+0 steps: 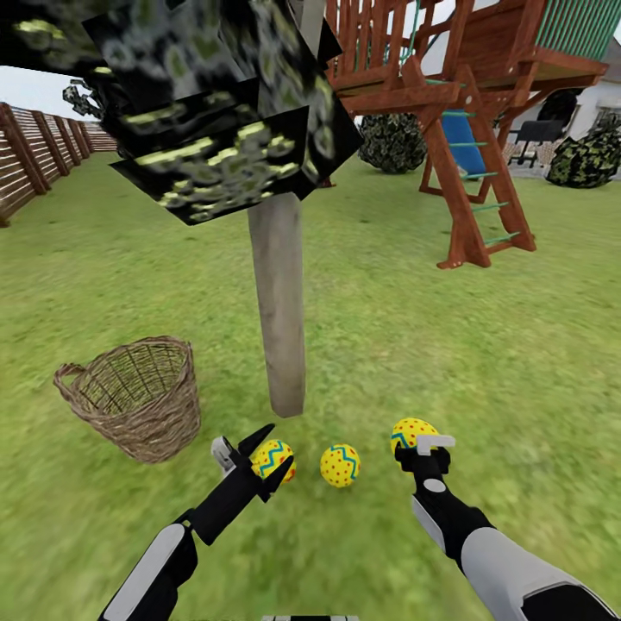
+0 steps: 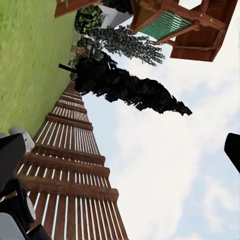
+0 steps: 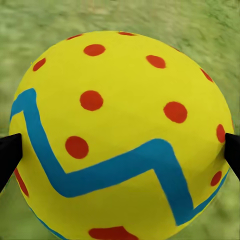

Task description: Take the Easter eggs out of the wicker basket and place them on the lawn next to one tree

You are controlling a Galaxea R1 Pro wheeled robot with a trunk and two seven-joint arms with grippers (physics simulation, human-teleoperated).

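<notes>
Right end effector (image 1: pixel 420 446) clamped on egg (image 1: pixel 409 434); left end effector (image 1: pixel 253 457) spread open beside second egg (image 1: pixel 274 459)

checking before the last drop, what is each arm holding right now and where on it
The right gripper holds an egg across its widest part, jaws on opposite sides. The left gripper is open beside another egg, holding nothing.

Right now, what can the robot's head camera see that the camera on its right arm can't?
Head camera alone: the wicker basket, the tree trunk, the playset, the fence, two eggs on the lawn, and the open left tool by one egg.

Right arm camera alone: a close look at the egg's blue zigzag and red dots.

Both: that egg in the right tool and green grass.
</notes>
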